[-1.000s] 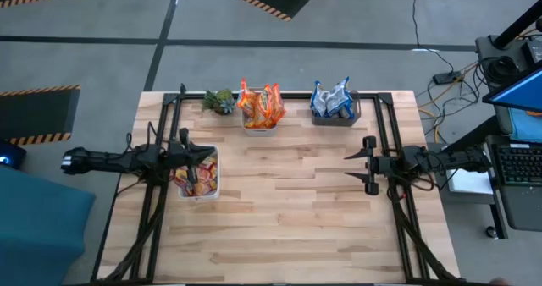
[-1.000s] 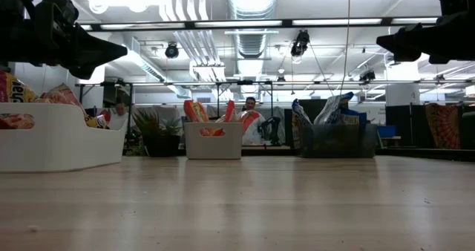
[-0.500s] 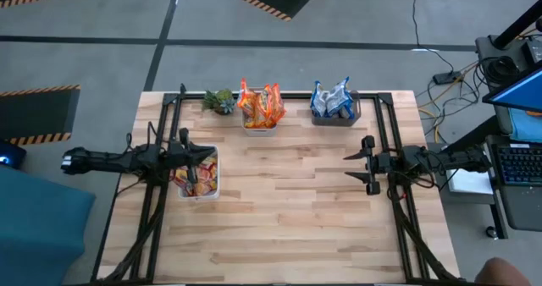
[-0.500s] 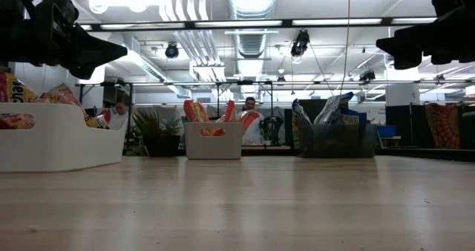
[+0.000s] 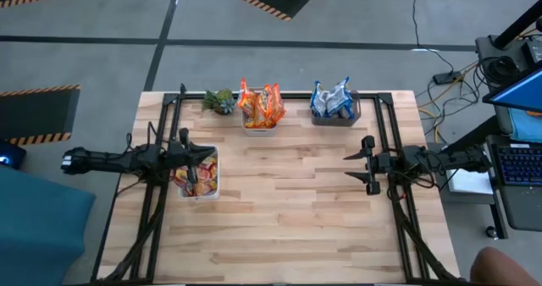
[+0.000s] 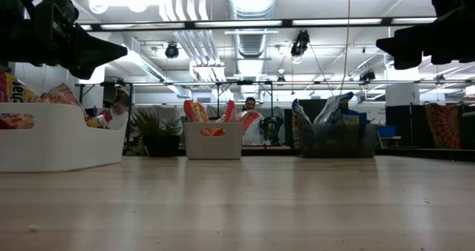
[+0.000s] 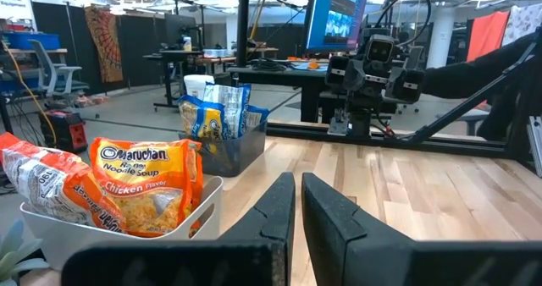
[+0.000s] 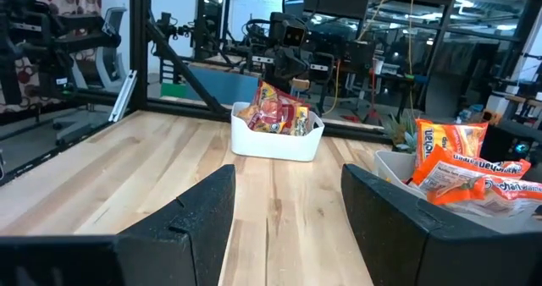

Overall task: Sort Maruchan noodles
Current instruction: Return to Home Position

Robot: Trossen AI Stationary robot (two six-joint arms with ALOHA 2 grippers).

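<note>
**Sorting looks done, arms just parking up**

Going left to right in the overhead view: the left gripper (image 5: 206, 156) hangs over the white bin (image 5: 196, 196) at the table's left side, and that bin holds the red-pink packets (image 5: 185, 178). At the far edge comes the small plant (image 5: 220, 100). Beside it is a light bin (image 5: 259, 129) stuffed with the orange packets (image 5: 260, 104), and next along is a dark bin (image 5: 336, 121) with the blue packets (image 5: 332, 100). The right gripper (image 5: 366, 165) hovers at the right side over bare table (image 5: 288, 201).

Every packet I can find sits in one of the three bins, so I'd call this the go-home step. What's left is probably just pulling both arms back to rest, with the left one lifting clear of its bin.

View differences:
- From overhead I can't judge the left fingers. Its wrist camera shows them pinched together with only a sliver of gap, nothing between them.
- The right wrist camera shows its fingers about half open, gripping nothing.
- The left wrist camera lets you read the Maruchan label on an orange pack.
- The table-level camera shows the packets standing well above the bin walls, both grippers up high.
</note>
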